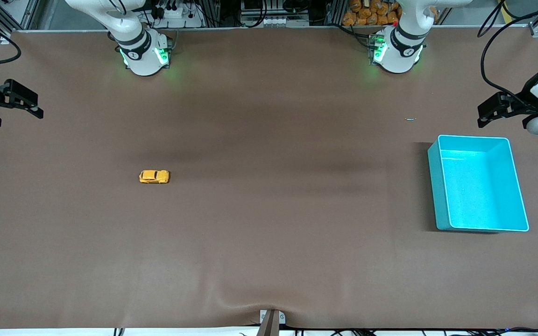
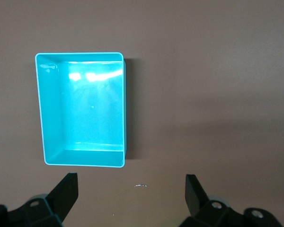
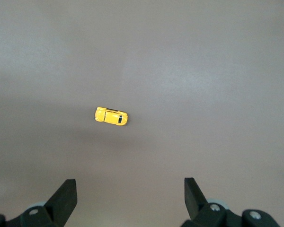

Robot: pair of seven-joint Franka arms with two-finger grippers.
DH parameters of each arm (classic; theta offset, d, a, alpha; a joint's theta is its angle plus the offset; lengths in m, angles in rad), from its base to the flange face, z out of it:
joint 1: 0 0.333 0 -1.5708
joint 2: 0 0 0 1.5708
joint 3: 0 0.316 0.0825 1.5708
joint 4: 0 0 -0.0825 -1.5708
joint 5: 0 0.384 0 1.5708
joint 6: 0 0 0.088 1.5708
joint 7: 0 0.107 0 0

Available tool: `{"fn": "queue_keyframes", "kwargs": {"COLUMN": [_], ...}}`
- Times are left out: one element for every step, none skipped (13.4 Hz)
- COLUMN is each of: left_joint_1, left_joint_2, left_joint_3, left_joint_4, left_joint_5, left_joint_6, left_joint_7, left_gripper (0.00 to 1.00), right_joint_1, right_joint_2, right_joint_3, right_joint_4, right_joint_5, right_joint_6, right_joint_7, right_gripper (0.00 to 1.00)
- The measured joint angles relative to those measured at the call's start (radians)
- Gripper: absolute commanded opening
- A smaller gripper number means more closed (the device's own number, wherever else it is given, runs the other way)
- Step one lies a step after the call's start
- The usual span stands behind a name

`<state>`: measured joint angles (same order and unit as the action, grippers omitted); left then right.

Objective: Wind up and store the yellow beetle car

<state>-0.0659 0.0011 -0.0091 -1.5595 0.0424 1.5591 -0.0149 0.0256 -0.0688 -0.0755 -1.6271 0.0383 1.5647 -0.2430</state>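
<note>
The tiny yellow-orange beetle-shaped toy car (image 1: 154,177) sits on its wheels on the brown desk (image 1: 269,233), alone, well apart from the rectangular turquoise plastic bin (image 1: 439,186) and toward the right arm's end of the desk from it. Right claw (image 1: 35,111) hangs over the desk edge at its own end, well apart from the car and much farther from the bin, fingers (image 3: 66,196) spread with nothing between them. Left claw (image 1: 484,117) hangs high above the desk, just past the bin's end nearest the bases, fingers (image 2: 68,189) spread and holding nothing, bin (image 2: 40,109) empty in its wrist view.
</note>
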Motion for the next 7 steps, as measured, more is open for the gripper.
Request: {"fn": "queue_keyframes", "kwargs": {"left_joint_1": [0.008, 0.014, 0.016, 0.016, 0.017, 0.017, 0.017], "left_joint_2": [0.000, 0.000, 0.000, 0.001, 0.002, 0.003, 0.005], "left_joint_3": [-0.009, -0.015, -0.017, -0.018, -0.018, -0.018, -0.018], "left_joint_4": [0.000, 0.000, 0.000, 0.000, 0.000, 0.000, 0.000], "left_joint_5": [0.000, 0.000, 0.000, 0.000, 0.000, 0.000, 0.000], "left_joint_6": [0.000, -0.001, -0.001, -0.002, -0.002, -0.002, -0.002], "left_joint_7": [0.000, 0.000, 0.000, 0.000, 0.001, 0.001, 0.002], "left_gripper": [1.00, 1.00, 1.00, 1.00, 1.00, 1.00, 1.00], "right_joint_1": [0.000, 0.000, 0.000, 0.000, 0.000, 0.000, 0.001], "right_joint_2": [0.000, 0.000, 0.000, 0.000, 0.000, 0.000, 0.002], "right_joint_3": [0.000, 0.000, 0.000, 0.000, 0.000, 0.000, 0.002], "right_joint_4": [0.000, 0.000, 0.000, 0.000, 0.000, 0.000, -0.003], "right_joint_5": [0.000, 0.000, 0.000, 0.000, 0.000, 0.000, 0.000], "right_joint_6": [0.000, -0.001, -0.002, -0.002, -0.003, -0.005, -0.012], "right_joint_7": [0.000, 0.000, 0.000, 0.000, 0.000, -0.001, -0.012], "right_gripper": [1.00, 1.00, 1.00, 1.00, 1.00, 1.00, 1.00]}}
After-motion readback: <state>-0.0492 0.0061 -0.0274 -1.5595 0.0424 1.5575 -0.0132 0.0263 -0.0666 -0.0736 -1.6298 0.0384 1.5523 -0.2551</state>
